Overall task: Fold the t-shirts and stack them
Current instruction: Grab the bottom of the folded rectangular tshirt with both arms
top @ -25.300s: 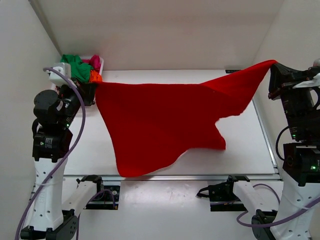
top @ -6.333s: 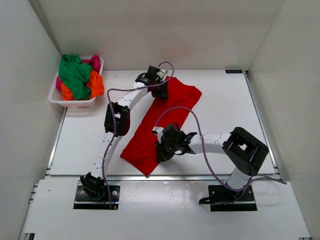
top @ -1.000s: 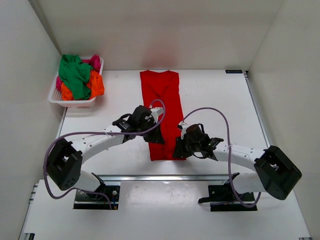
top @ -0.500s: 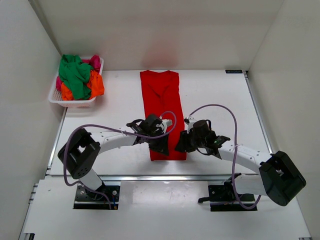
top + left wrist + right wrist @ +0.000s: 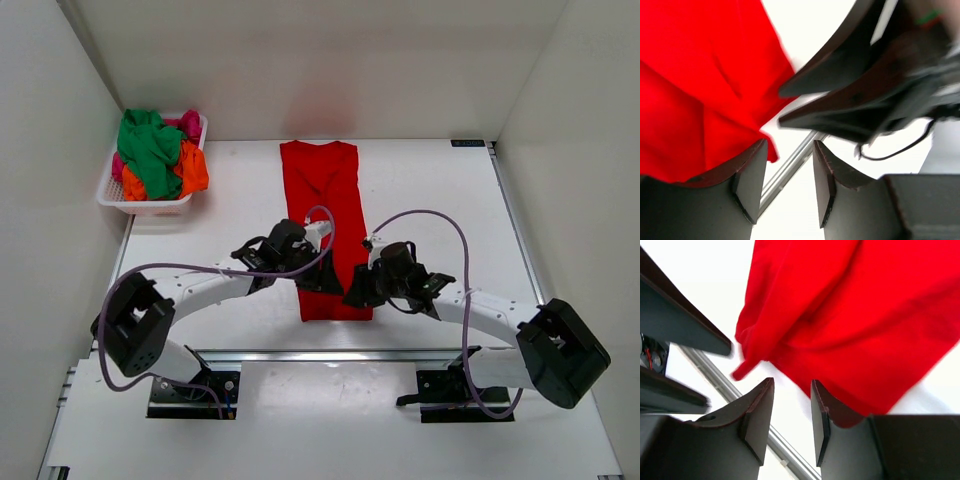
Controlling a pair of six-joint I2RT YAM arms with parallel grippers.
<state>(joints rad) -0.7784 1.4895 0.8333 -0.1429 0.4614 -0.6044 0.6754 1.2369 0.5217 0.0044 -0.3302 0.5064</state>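
- The red t-shirt, soft plain cloth folded lengthwise into a long narrow strip, lies flat on the white counter. It runs from the far edge almost to the near edge, about midway between the side edges.
- The left arm's fingers are dark, smooth and wedge-shaped. They stand apart with nothing between them, over the strip's left side near its near end.
- The right arm's fingers, of the same make, also stand apart and empty, at the strip's right side.
- A white plastic lattice basket sits at the far left corner, heaped with crumpled green, orange and pink t-shirts.
- Only the top view shows the whole strip, the basket and both white arms with their lilac cables.
- The left wrist view shows the strip's near corner with its layered folds, just beside one fingertip. Whether they touch I cannot tell.
- Both wrist views show a grey metal rail along the near edge and the opposite arm's fingers as dark blurred shapes.
- The right wrist view shows soft rounded creases and a small curled corner of cloth.
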